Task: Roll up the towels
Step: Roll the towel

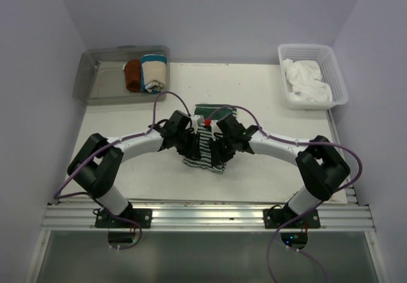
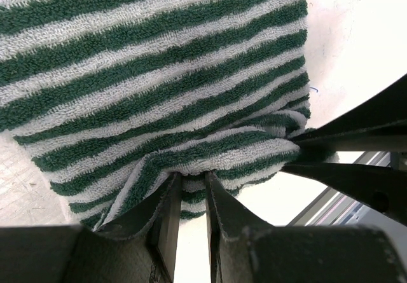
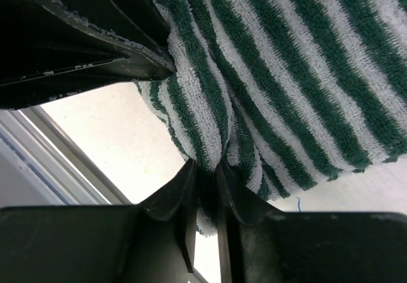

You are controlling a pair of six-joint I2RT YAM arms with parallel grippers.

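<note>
Pinching bunched folds of the striped towel (image 2: 159, 73), the left jaws and right jaws grip its edge.

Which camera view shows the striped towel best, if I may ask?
Left wrist view: the striped towel fills it, stripes and folds sharp. Right wrist shows a similar close-up; from the top, the arms cover most of it.
</note>
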